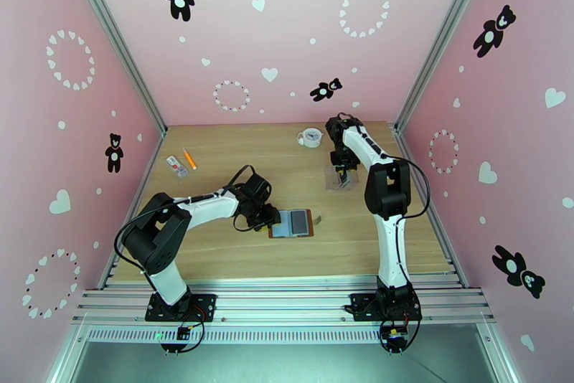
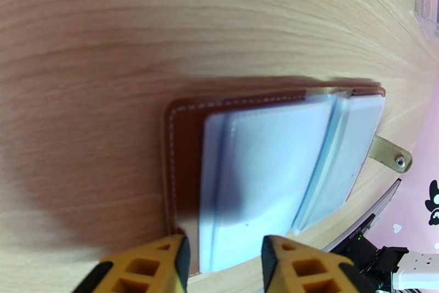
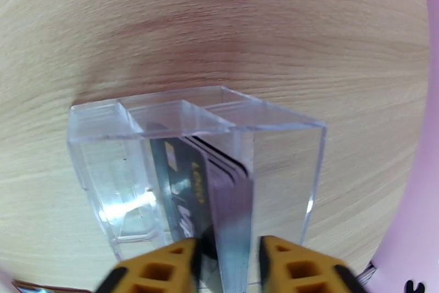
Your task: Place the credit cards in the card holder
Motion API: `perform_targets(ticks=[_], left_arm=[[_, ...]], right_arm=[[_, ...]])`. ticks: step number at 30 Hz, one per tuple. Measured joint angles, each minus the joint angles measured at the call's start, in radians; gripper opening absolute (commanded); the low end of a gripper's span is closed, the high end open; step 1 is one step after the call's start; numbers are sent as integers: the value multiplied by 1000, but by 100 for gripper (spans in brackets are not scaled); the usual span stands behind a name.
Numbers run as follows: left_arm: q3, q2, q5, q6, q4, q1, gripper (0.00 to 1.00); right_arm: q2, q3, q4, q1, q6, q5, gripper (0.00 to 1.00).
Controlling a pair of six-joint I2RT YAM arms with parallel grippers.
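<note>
Holding left gripper (image 2: 224, 258) spread apart over wallet (image 2: 184, 124); right gripper (image 3: 229, 258) around cards (image 3: 186, 190) in box (image 3: 285, 179), we can't tell if pinching.

Brown card holder (image 1: 291, 223) lies open — dark credit cards (image 3: 189, 190) stand upright in the clear box, stacked.

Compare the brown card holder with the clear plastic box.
The card holder is opaque brown leather; the clear box is see-through plastic. The card holder lies open and flat; the clear box stands upright, with dark credit cards on edge inside. Both rest on the wooden table.
</note>
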Motion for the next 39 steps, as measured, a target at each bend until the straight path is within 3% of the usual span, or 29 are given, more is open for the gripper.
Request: perform_targets(ticks=[8,26,39], left_arm=[[0,0,3,3,0,6,40],[0,8,9,10,1,9,40],[0,8,11,10,1,12,40]], right_arm=[[-2,14,-7,-1,6,-15,0],[-8,35,-13,9,7,-84,0],[-8,36,-47,23,6,-26,0]])
